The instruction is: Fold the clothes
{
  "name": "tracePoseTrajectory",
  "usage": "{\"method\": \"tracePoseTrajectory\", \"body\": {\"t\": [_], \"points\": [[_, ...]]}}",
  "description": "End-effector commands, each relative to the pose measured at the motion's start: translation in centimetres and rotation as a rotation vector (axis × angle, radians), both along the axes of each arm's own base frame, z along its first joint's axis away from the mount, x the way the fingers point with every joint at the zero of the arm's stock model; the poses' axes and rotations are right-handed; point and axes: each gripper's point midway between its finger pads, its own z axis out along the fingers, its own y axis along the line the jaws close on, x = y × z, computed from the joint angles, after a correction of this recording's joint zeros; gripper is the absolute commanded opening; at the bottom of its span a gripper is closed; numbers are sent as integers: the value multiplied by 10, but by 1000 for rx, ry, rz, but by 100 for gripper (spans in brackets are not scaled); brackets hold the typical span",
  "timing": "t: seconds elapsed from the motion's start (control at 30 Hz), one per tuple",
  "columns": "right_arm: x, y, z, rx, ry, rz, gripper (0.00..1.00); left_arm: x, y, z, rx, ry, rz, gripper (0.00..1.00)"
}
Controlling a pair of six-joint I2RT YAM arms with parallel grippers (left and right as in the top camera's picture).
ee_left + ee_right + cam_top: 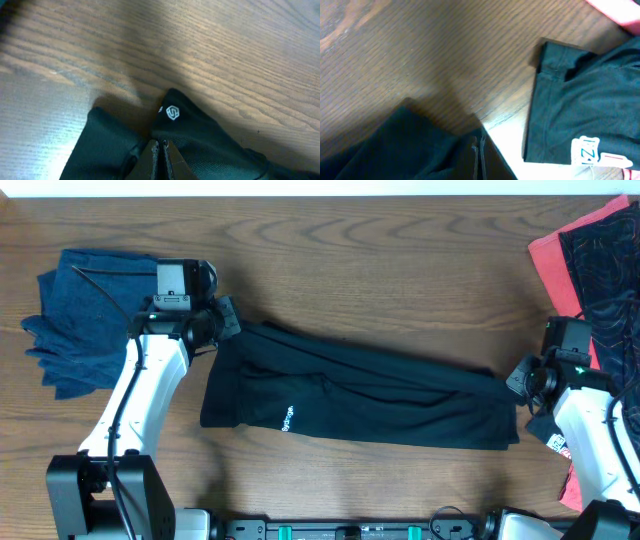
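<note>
A pair of black trousers lies stretched across the middle of the wooden table, folded lengthwise, with a small white logo near its left end. My left gripper is shut on the trousers' upper left corner; in the left wrist view the closed jaws pinch black cloth beside a white logo. My right gripper is shut on the trousers' right end; in the right wrist view the closed jaws pinch black cloth.
A folded blue garment lies at the far left. A pile with a red garment and a dark patterned one lies at the right edge. Another black garment with a tag lies beside my right gripper.
</note>
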Motion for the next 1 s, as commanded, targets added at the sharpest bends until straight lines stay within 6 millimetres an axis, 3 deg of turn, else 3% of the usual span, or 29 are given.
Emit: {"method": "tracePoseTrajectory", "body": {"t": [0.0,0.23,0.4,0.47,0.53,0.6,0.77,0.97], "points": [[-5,-13,0,-18,9,-51,1,-8,7,6,11,15,24,6],[-28,-7,-8,22,107,-56,1,-71,7,-14,14,274,25,6],[-36,-2,-12,44,138,-52,1,-93,7,-32,16,364,23,6],[-36,-2,-12,43,137,-52,1,-100,7,-37,17,389,22,17],[-36,-2,-12,44,137,-52,1,-107,7,-40,18,418,22,45],[-36,-2,-12,43,137,-52,1,-112,7,-41,18,439,22,53],[-35,-2,-12,43,134,-52,1,-104,4,-39,-1,406,16,54],[-35,-2,-12,42,132,-52,1,-51,-17,-19,-105,174,-38,54]]}}
